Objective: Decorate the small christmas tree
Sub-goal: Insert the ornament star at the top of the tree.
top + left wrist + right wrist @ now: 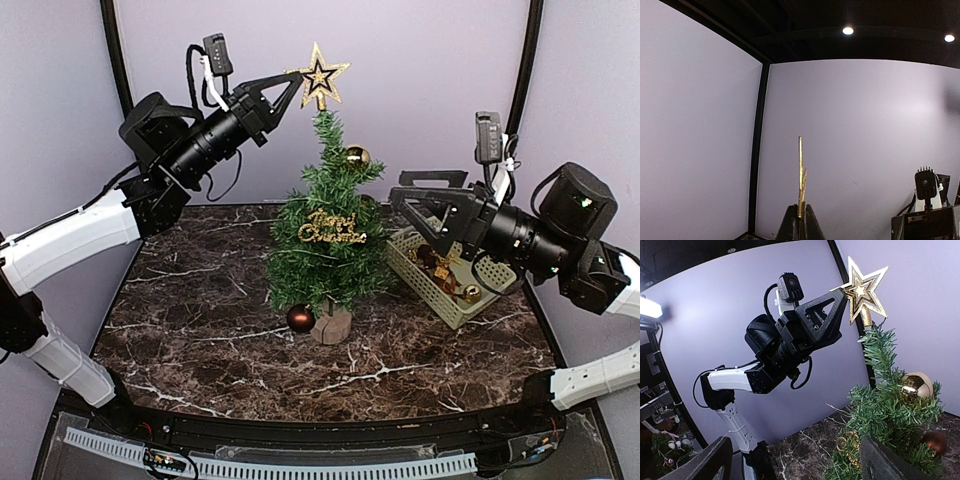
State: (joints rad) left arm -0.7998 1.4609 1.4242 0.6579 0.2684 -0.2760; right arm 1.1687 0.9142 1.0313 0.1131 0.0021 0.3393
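Atop the bristly small christmas tree (325,240), left fingers (280,86) pinch a gold star (320,75).

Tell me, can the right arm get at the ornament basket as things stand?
Probably yes: the right pincer hangs open over the basket, with nothing visible between them.

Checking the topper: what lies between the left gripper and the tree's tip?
A gold star: the left gripper pinches its side point, and its stem meets the tree tip. Clearest in the right wrist view.
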